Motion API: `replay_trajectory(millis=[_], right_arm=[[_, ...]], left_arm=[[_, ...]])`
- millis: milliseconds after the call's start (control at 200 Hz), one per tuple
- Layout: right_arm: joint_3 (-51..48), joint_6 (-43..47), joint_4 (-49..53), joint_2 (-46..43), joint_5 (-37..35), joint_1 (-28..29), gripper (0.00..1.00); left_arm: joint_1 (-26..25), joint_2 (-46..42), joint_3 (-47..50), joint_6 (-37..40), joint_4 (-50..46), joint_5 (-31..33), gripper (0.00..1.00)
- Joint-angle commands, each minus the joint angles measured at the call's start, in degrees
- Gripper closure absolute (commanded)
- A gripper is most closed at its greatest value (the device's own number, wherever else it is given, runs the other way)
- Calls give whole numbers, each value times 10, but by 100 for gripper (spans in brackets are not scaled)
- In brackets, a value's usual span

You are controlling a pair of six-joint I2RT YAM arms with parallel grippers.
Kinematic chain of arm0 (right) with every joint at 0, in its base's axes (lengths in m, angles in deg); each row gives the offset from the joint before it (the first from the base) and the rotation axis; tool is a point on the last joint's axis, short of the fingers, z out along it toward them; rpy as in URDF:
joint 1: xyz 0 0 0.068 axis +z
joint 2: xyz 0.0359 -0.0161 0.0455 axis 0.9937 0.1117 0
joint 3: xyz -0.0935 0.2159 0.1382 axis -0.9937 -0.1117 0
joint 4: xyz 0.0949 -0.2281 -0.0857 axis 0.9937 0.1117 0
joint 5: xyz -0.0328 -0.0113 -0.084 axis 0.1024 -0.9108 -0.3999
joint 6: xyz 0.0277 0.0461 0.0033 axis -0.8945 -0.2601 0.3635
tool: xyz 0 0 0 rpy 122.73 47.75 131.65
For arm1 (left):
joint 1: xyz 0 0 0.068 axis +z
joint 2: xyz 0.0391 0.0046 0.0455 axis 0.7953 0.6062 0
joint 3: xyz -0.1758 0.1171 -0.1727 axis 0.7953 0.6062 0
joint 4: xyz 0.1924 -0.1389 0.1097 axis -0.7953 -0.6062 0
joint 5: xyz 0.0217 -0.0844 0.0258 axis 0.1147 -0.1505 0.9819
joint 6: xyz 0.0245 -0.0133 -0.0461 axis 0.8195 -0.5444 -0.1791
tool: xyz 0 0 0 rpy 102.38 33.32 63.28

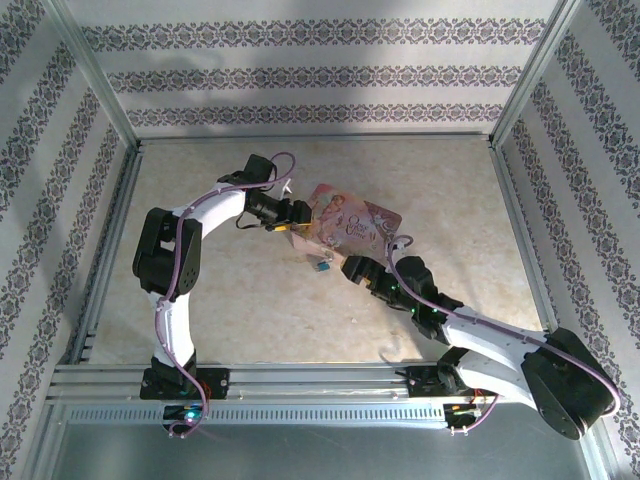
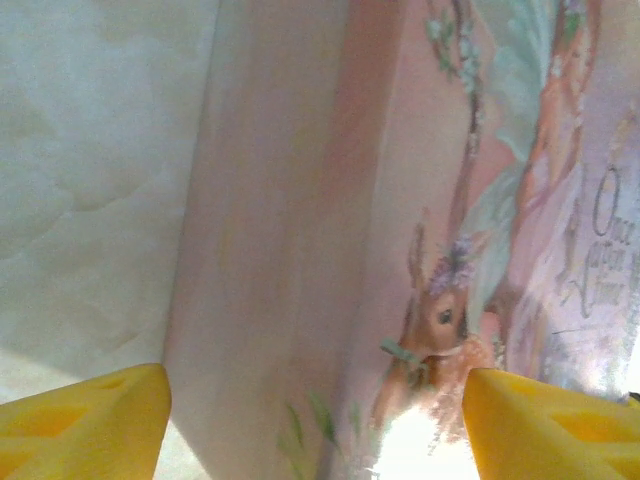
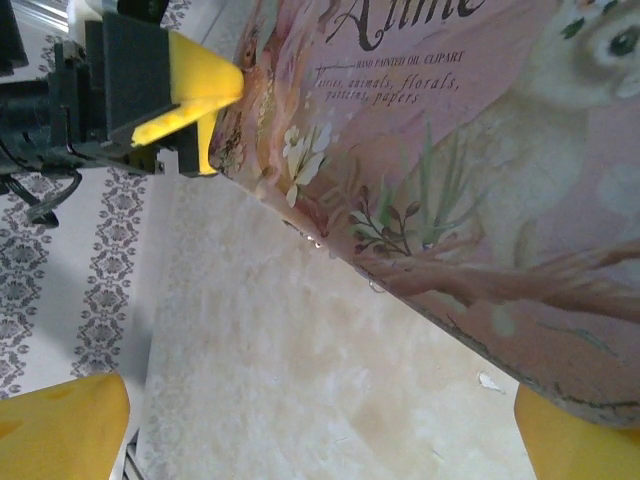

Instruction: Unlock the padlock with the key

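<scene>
The tiny blue-teal padlock (image 1: 322, 265) hangs on the front of the pink illustrated tin (image 1: 352, 222). My right gripper (image 1: 347, 266) is right beside the padlock and open. In the right wrist view its yellow fingers (image 3: 60, 425) stand wide apart over bare table, with the tin (image 3: 480, 170) above them. My left gripper (image 1: 297, 222) is at the tin's left corner and open. The tin's side and lid (image 2: 330, 250) fill the space between its fingers (image 2: 85, 420). A pale fleck (image 3: 488, 380) lies on the table; I cannot tell if it is the key.
The table top (image 1: 230, 300) is pale marbled, framed by metal rails (image 1: 300, 380) and patterned walls. The left gripper's yellow finger (image 3: 205, 90) touches the tin's corner in the right wrist view. Open floor lies left of and in front of the tin.
</scene>
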Motion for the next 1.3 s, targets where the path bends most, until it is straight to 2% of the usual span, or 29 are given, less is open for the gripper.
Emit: replay_trajectory(millis=[0,245,470,700,909,1294], right_arm=[[17,36,-1,-6,8,-24,2],[21,111,12,-5,59,-105,2],[46,175,-37,32,139,-164,2],[102,192,-85,109,191,-175,2],[124,187,-138,172,205,-182,3],[59,212,-132,123,246,-178,16]], left_arm=[[-6,-10,28,1,-9,24,25],[-7,-54,110,-31,36,30,28],[-13,-108,192,-64,80,24,29],[-23,-144,248,-95,115,23,29],[-31,-181,302,-131,160,25,29],[-31,-205,330,-154,187,35,29]])
